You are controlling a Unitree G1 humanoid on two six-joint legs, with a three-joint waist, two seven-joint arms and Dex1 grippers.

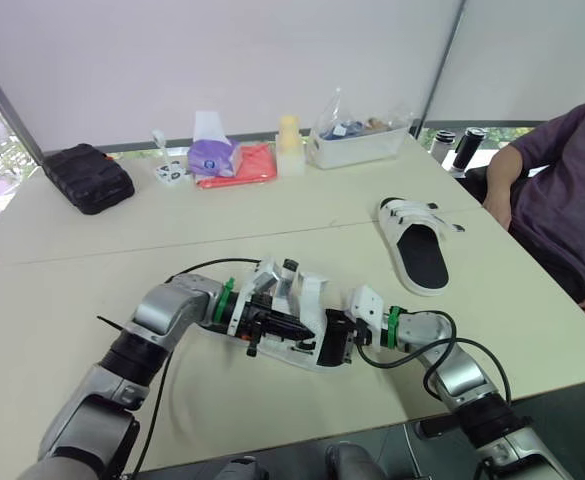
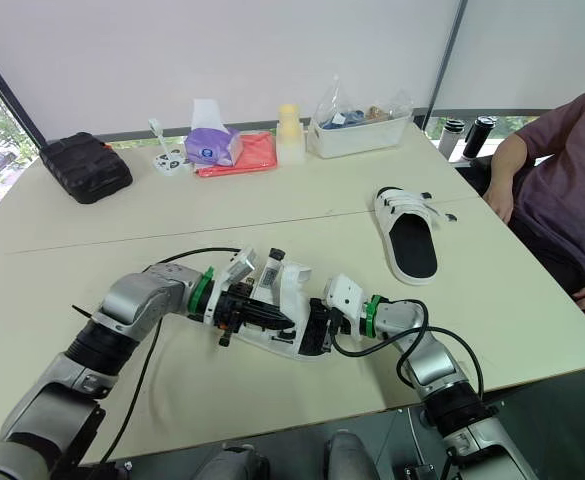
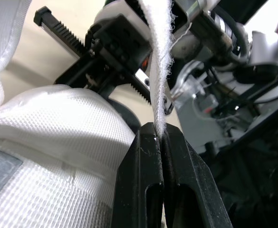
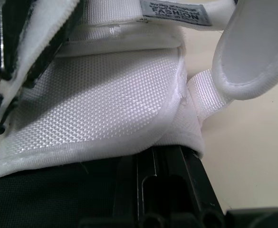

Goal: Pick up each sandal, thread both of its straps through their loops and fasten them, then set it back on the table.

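In the left eye view, a white sandal (image 1: 290, 300) sits near the front edge of the table (image 1: 72, 290), between the two grippers. The left gripper (image 1: 272, 328) is at its straps and the right gripper (image 1: 338, 340) is at its other end. A second sandal (image 1: 415, 247) lies flat farther back on the right, well apart from the first and near a seated person (image 1: 562, 190).

In the left wrist view, the left gripper's fingers (image 3: 139, 190) are pressed together, pinching a thin white strap (image 3: 158, 71) that rises from their tips.

In the right wrist view, the sandal's woven upper lies right over the right gripper's tip, and its grip cannot be told.
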